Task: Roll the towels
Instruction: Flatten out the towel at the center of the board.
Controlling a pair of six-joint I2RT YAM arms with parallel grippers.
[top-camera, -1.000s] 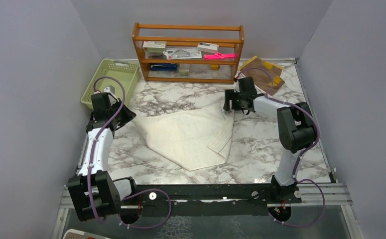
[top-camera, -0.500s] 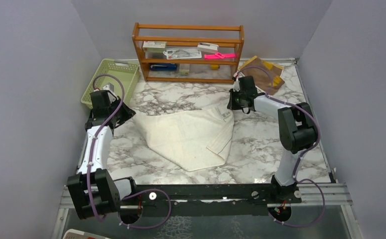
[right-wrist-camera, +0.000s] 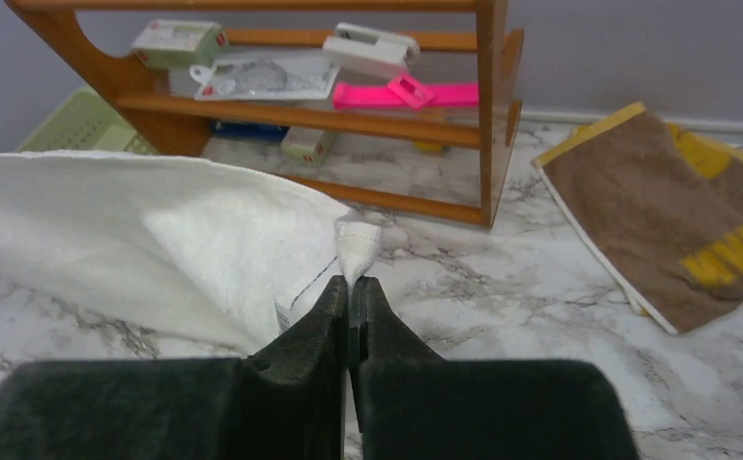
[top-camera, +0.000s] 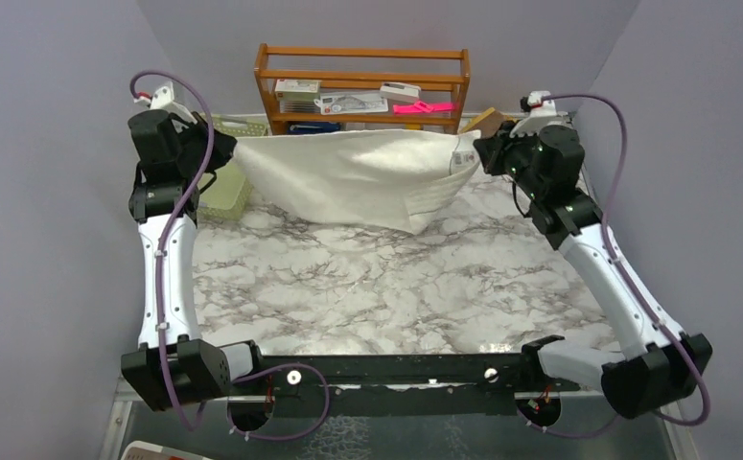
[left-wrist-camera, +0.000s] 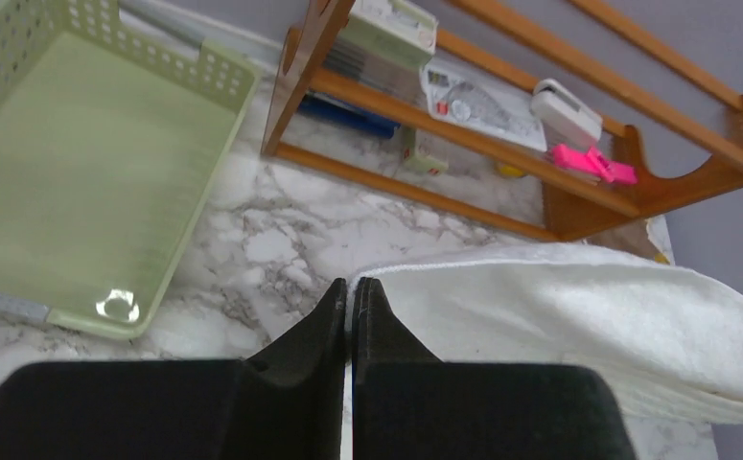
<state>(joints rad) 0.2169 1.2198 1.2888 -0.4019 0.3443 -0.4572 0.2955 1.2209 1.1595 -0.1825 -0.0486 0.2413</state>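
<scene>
The cream-white towel (top-camera: 348,177) hangs stretched in the air between both arms, in front of the shelf, its lower fold sagging toward the marble. My left gripper (top-camera: 225,146) is shut on its left corner; in the left wrist view the cloth (left-wrist-camera: 578,316) runs off to the right of the shut gripper (left-wrist-camera: 350,287). My right gripper (top-camera: 477,150) is shut on the right corner, and the right wrist view shows that corner (right-wrist-camera: 356,247) pinched between the tips (right-wrist-camera: 349,287). The brown towel with yellow patches (right-wrist-camera: 679,211) lies flat at the back right of the table.
A wooden shelf (top-camera: 362,101) with small items stands at the back centre, right behind the hanging towel. A green basket (top-camera: 225,182) sits at the back left beneath the left gripper. Grey walls close in on both sides.
The right gripper has shut on the towel's right corner. Both arms have risen and pulled apart, lifting the cream-white towel off the table into a taut span near the shelf.
</scene>
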